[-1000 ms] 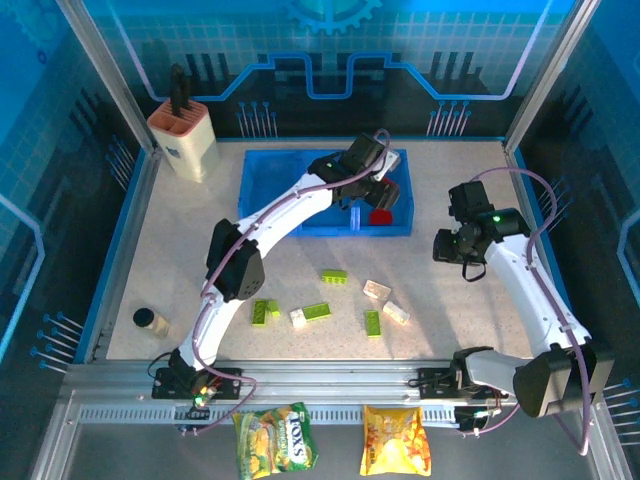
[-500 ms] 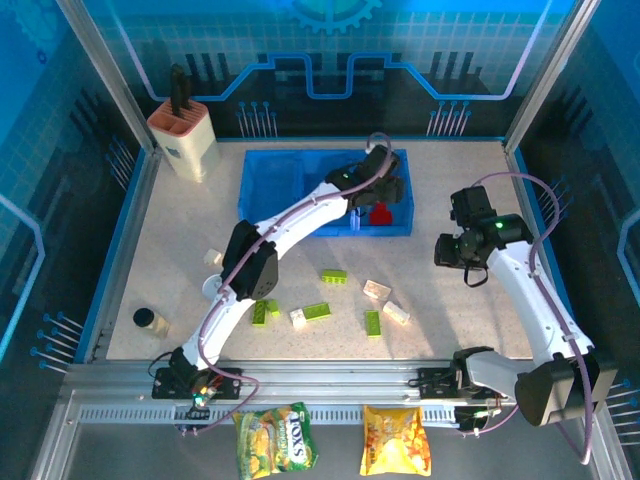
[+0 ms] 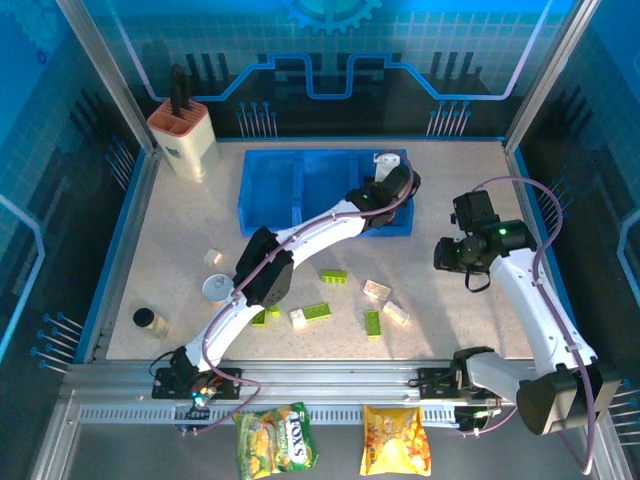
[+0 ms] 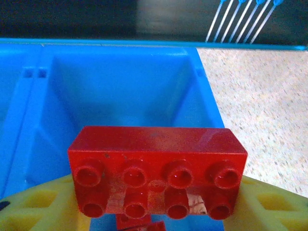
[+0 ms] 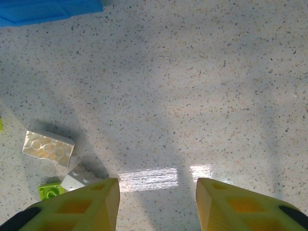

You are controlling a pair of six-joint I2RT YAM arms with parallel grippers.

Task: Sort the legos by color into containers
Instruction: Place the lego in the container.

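My left gripper (image 4: 157, 195) is shut on a red lego (image 4: 158, 166), held studs toward the camera between the yellow fingers (image 4: 269, 204). It hangs over the right compartment of the blue containers tray (image 4: 120, 86), where more red pieces (image 4: 137, 224) lie below. From above, the left gripper (image 3: 385, 192) is over the tray (image 3: 270, 185) at its right end. Green legos (image 3: 334, 276) and cream legos (image 3: 376, 290) are scattered on the table. My right gripper (image 5: 158, 192) stands open over bare table, right of a cream lego (image 5: 48, 147).
A beige knife block (image 3: 185, 140) stands at the back left. A small round can (image 3: 150, 320) and a white disc (image 3: 215, 288) lie at the left. A lone cream brick (image 3: 212, 257) lies near them. Snack bags (image 3: 276, 440) sit below the front rail.
My left arm has turned its hand above the tray with the red lego, which the gripper now hides from above. The right arm has hardly moved.
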